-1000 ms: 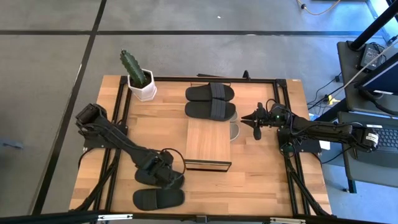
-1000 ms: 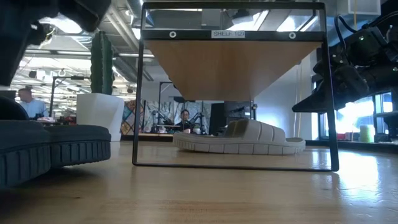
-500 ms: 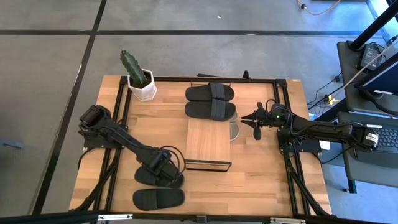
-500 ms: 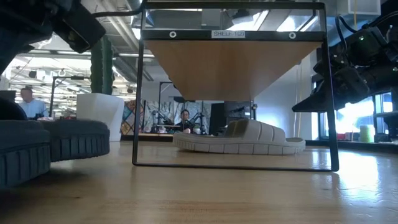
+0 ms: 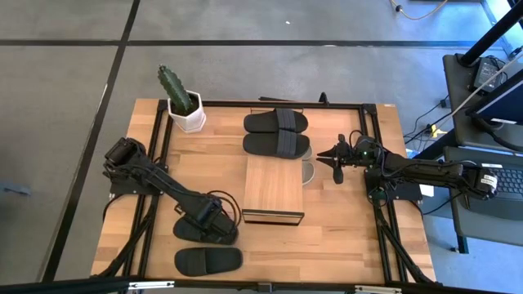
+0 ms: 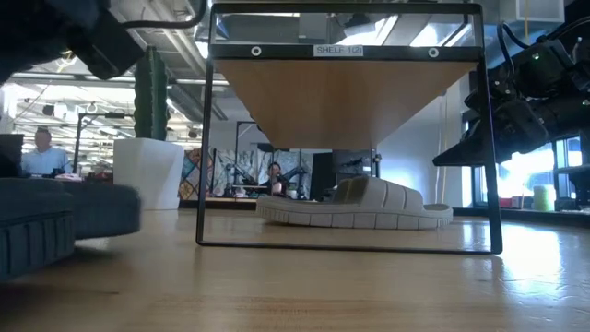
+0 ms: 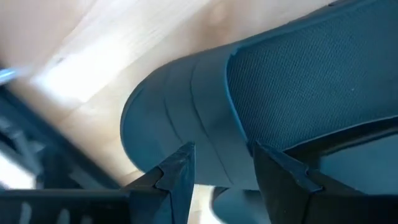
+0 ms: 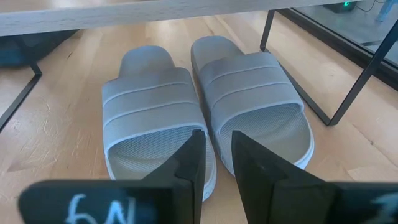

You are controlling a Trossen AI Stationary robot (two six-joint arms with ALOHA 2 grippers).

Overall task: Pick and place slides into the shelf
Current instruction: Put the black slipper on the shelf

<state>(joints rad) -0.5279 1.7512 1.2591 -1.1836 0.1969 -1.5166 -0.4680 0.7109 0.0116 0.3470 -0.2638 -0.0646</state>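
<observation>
My left gripper [image 5: 204, 219] is shut on a matte black slide [image 5: 189, 233] at the table's near left; that slide also shows in the low view [image 6: 92, 207]. A second black slide [image 5: 208, 261] lies flat near the front edge. Two more black slides [image 5: 276, 122] [image 5: 278, 145] lie flat on top of the shelf [image 5: 274, 188]. Two beige-grey slides [image 8: 155, 118] [image 8: 249, 106] lie side by side on the table under the shelf. My right gripper [image 5: 337, 167] hangs to the shelf's right, narrowly open and empty, pointing at them. My left gripper has the black slide's wide strap at its edge [image 7: 217, 124] between its two fingers. One finger [image 7: 177, 171] is on the strap's outer face, the other [image 7: 273, 168] on the footbed side. The fingers come from above. I cannot tell whether the sole is clear of the table.
A cactus in a white pot [image 5: 184, 110] stands at the far left corner. A dark frame [image 5: 368, 114] runs round the tabletop. The shelf's thin legs [image 6: 207, 138] stand on either side of the beige slides. Bare wood lies left of the shelf [image 5: 212, 163].
My left gripper has gone a little toward the table's left edge, and the black slide in its fingers has gone with it, away from the shelf. My right arm has kept still.
</observation>
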